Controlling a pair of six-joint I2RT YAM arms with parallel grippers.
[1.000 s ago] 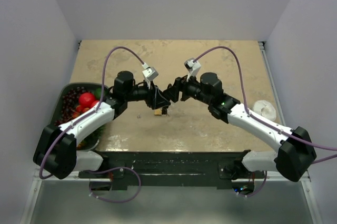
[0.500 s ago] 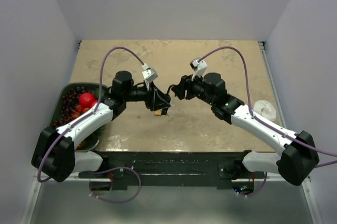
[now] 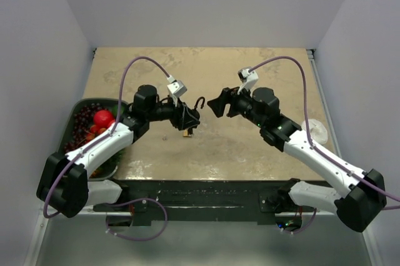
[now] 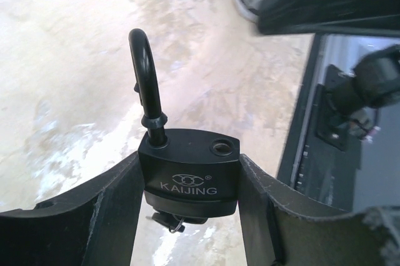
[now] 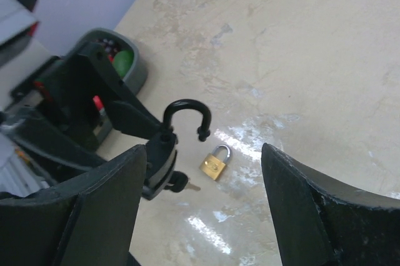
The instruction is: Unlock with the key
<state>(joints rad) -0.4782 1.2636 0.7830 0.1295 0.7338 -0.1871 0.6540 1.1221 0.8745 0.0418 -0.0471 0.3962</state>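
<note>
1. Padlock [image 4: 189,178], black and marked KAIJING, is held off the table [image 3: 262,78] near its middle, clamped by its two side faces in the left gripper [image 3: 189,116].
2. Shackle [image 4: 145,72]: one leg stays seated in the body. The free end is swung out into the air, and its socket hole [image 4: 220,147] is bare.
3. Key [image 5: 180,183]: it projects from the underside of the black padlock, and its dark head shows below the body in the right wrist view.
4. Right gripper [image 3: 217,105]: released and empty, with its jaws spread wide. It faces the padlock from the right and stands apart from it.
5. Small brass padlock [image 5: 214,163]: it lies on the table with its shackle closed, under the left gripper's fingertips and just beside the black padlock in the overhead view.
6. Fruit bowl [image 3: 84,107]: this dark bowl sits at the left edge of the table beside the left arm. It holds dark grapes [image 3: 81,122], a red fruit [image 3: 103,118] and a green piece [image 5: 124,61].
7. White round object [image 3: 314,131]: it rests near the right edge of the table, behind the right arm's forearm, and is too small to identify.
8. Purple cables [image 3: 134,66]: these arch over each arm above the table, well clear of both padlocks.
</note>
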